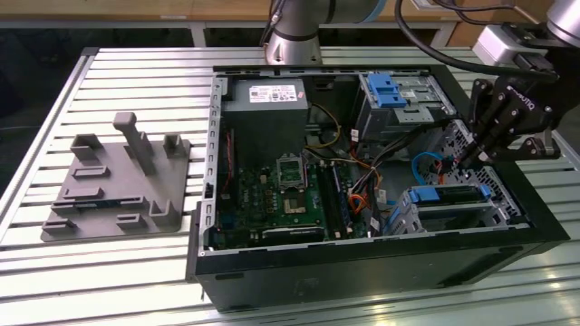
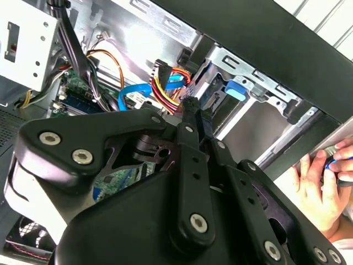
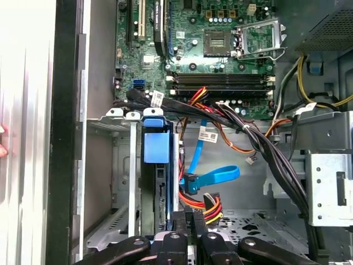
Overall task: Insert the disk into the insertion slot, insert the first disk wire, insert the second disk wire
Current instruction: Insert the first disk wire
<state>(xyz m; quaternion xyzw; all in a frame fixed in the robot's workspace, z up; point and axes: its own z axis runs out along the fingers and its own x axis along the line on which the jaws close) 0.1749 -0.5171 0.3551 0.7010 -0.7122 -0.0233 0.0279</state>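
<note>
Already seated: the disk (image 1: 446,195) sits in the insertion slot (image 1: 496,204), at the exterior view's right, near corner of the computer case (image 1: 363,258).
Just beside it the gripper (image 3: 187,220) hangs with fingers pressed together, tips near the blue cable (image 3: 216,176) and the red-yellow wires (image 3: 205,203); whether they pinch anything cannot be told.

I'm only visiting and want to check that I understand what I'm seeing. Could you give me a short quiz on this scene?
1. True or false: the disk, in its blue carrier, sits in the insertion slot.
2. Where is the end effector? A) over the grey fixture on the table; B) at the open computer case, close to the insertion slot; C) above the power supply.
3. Fill in: the flat cable curling beside the slot is coloured ____.

Key: 1 true; 2 B; 3 blue.
</note>
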